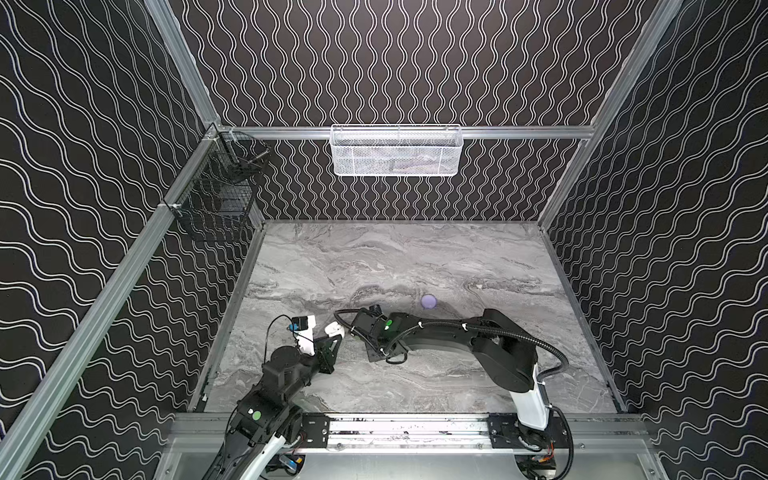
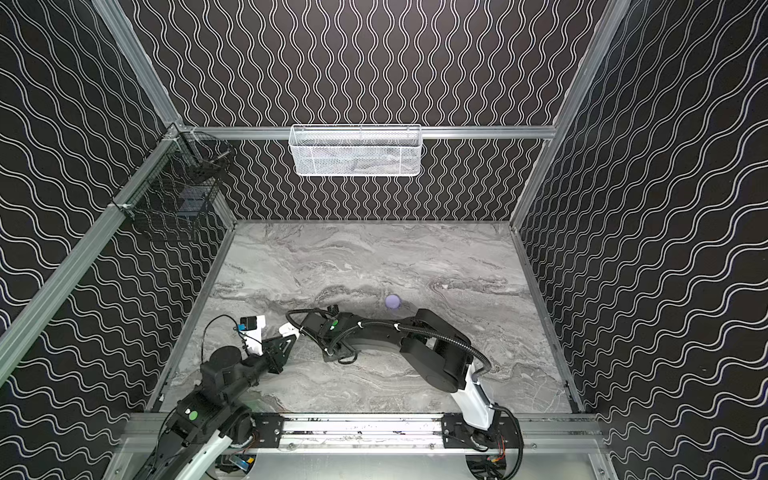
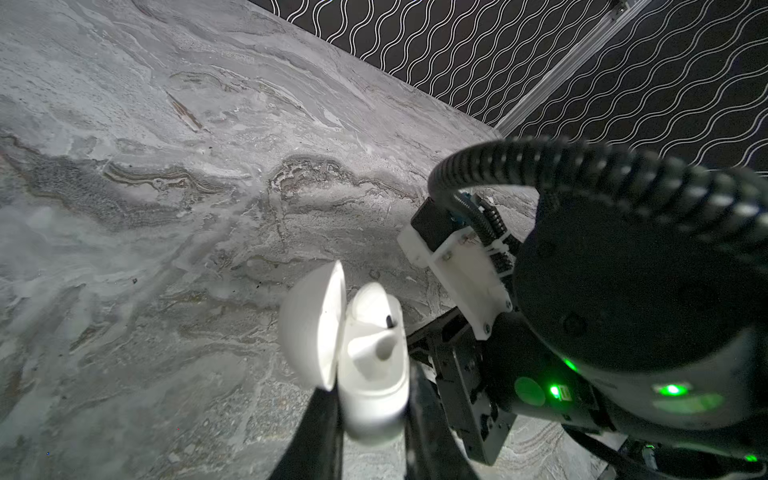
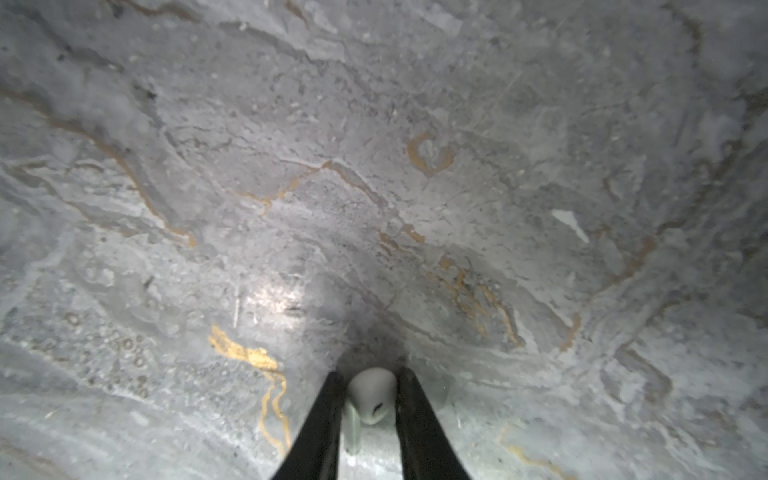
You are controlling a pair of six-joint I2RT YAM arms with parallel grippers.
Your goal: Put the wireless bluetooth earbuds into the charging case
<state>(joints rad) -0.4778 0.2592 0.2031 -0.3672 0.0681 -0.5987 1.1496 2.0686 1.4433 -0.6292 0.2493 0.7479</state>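
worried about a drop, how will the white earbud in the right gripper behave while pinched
The white earbud looks smooth and rounded, so it may slip or swivel in the right gripper. It's tiny, so probably very light. If released, its bulbous head would likely let it roll on the table.

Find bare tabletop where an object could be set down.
Free: the far table between back wall and lilac case; the near strip between right arm and front rail. Crowded: near-left, where left gripper, holding the white case, is close to right gripper, holding a white earbud.
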